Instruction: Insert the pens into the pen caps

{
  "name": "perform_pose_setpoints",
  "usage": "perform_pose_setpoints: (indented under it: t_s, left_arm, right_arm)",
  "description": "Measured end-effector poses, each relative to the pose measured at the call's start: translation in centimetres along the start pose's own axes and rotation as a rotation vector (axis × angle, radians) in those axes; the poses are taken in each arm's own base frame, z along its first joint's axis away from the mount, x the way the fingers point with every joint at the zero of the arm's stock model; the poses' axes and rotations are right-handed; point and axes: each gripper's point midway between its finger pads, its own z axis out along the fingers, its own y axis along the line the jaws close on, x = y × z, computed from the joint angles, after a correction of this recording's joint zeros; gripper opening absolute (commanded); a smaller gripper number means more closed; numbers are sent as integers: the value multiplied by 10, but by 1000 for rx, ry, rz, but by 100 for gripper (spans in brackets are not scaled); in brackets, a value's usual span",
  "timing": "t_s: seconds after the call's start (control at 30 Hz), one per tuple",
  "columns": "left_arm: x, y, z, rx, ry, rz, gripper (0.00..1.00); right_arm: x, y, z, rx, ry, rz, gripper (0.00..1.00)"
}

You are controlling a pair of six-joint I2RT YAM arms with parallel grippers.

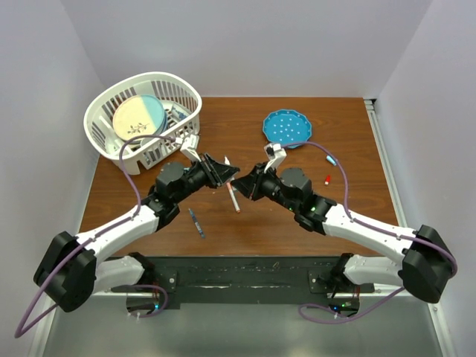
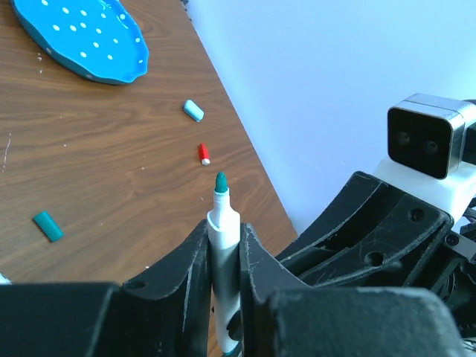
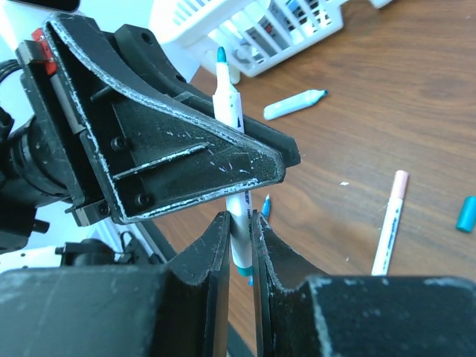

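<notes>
The left pincer (image 2: 224, 234) is clamped on the white barrel of a teal-tipped pen (image 2: 222, 212), whose bare nib stands up past its fingertips. The right pincer (image 3: 239, 222) is clamped on the same barrel, directly below the left one. This double hold looks like a handover or re-grip, meant to leave one arm with the pen squared for capping. A teal cap (image 2: 48, 225) lies on the tabletop (image 2: 111, 149) off to the left pincer's left. A red cap (image 2: 204, 154) and a light blue cap (image 2: 193, 110) lie beyond its tips. The right pincer probably holds the pen's tail end, though the view is crowded. A pink-ended pen (image 3: 390, 223) lies to its right.
</notes>
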Motion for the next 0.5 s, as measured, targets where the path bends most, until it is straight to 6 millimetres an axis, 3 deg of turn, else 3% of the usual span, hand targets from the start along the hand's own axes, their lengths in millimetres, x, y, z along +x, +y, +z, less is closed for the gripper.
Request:
perform_pose_setpoints:
  t_s: [0.03, 0.13, 0.17, 0.33, 0.5]
  left_arm:
    - [0, -2, -2, 8, -2, -2, 0]
    - [3, -6, -9, 32, 5, 2, 0]
    - [4, -7, -11, 39, 12, 7, 0]
    - [22, -17, -21, 118, 104, 90, 0]
    - [47, -21, -33, 205, 216, 142, 0]
  right_arm:
    - [1, 2, 0, -5, 4, 1, 23]
    - [4, 6, -3, -19, 18, 0, 43]
    - [5, 6, -4, -20, 24, 0, 46]
    - [-10, 15, -25, -34, 4, -11, 52]
    - [-34, 33, -33, -57, -34, -18, 44]
